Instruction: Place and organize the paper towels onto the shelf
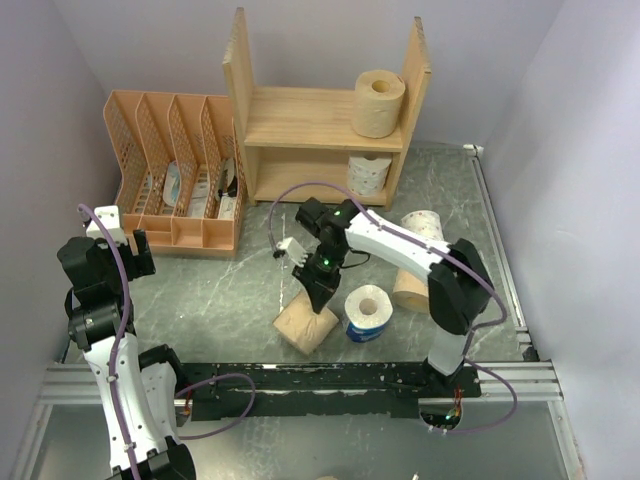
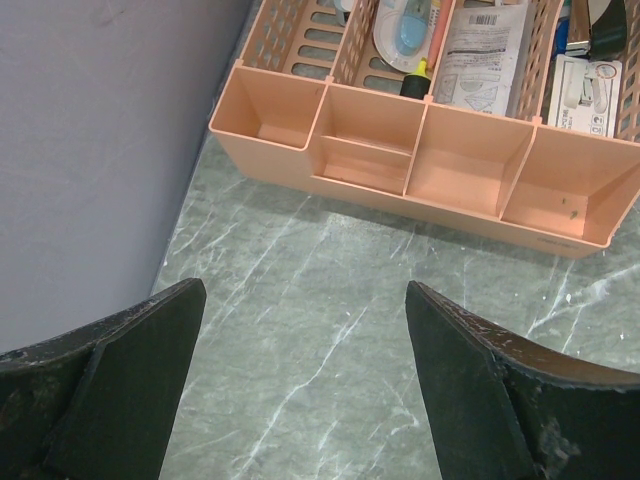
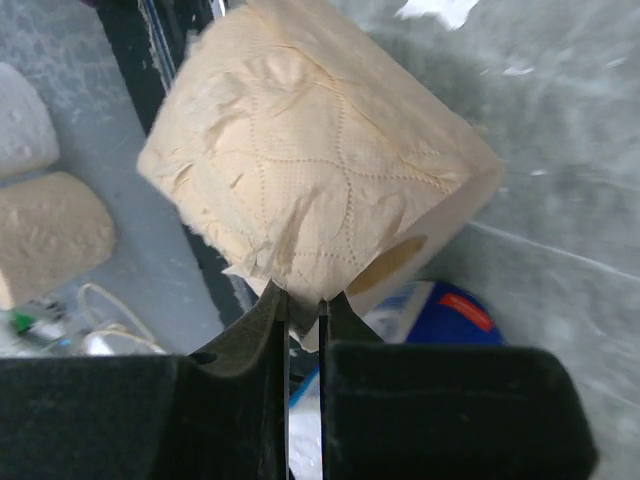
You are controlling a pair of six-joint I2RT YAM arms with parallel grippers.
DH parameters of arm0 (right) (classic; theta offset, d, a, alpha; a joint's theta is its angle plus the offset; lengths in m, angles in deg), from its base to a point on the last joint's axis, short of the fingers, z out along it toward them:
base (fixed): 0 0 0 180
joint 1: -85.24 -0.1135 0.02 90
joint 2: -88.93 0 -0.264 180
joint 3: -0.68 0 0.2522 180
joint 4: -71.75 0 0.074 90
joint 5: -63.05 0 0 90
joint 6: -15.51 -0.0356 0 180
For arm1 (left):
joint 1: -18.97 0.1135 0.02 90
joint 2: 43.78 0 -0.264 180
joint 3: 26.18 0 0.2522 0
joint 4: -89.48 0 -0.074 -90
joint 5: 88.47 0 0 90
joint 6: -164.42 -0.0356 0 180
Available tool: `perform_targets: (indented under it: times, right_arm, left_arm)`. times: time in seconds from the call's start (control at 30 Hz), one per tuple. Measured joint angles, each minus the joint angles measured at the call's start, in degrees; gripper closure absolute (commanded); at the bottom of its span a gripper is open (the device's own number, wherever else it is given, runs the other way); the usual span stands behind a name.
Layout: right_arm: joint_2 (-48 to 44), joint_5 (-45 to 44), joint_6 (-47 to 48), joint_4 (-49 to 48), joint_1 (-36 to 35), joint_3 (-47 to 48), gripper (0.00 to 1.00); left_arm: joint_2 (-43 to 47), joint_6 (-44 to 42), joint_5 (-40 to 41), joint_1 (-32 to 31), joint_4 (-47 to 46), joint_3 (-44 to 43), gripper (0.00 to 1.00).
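Right gripper (image 3: 303, 300): jaws closed, pinching the paper rim of a tilted tan roll (image 3: 310, 170); whether that roll touches the table cannot be told. Left gripper (image 2: 303, 295): jaws wide apart, holding nothing, poised over bare table (image 2: 330, 330) near the orange organizer (image 2: 470, 180). Table: grey-green marbled top with pale veins, with a black strip (image 1: 330, 378) and a metal rail (image 1: 90, 378) along the near edge. Room: plain pale lilac walls (image 1: 580, 120) at left, back and right. Blue-wrapped roll (image 1: 366, 313): upright, just right of the pinched roll. Second tan roll (image 1: 408, 288): on the table, partly behind the right arm (image 1: 450, 280). White roll (image 1: 424, 226): on the table, right of the shelf. Shelf (image 1: 300, 128): at the back of the table, beside the organizer; third tan roll (image 1: 379, 102) on the upper tier, right end; printed white roll (image 1: 368, 172) on the lower tier beneath it.
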Motion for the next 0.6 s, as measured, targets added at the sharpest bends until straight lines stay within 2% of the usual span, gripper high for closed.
perform_targets:
  times: [0.23, 0.4, 0.6]
  right_arm:
    - [-12.31, -6.69, 6.93, 0.24, 0.13, 8.59, 1.00]
    - [-20.65, -10.75, 16.28, -0.02, -0.66, 8.55, 1.00]
    - [-20.72, -25.42, 25.83, -0.90, -3.21, 14.16, 1.00]
  left_arm:
    - [-0.11, 0.00, 0.00, 0.00, 0.00, 0.00, 0.07]
    - [-0.17, 0.00, 0.00, 0.00, 0.00, 0.00, 0.07]
    - [-0.48, 0.00, 0.02, 0.00, 0.00, 0.00, 0.07]
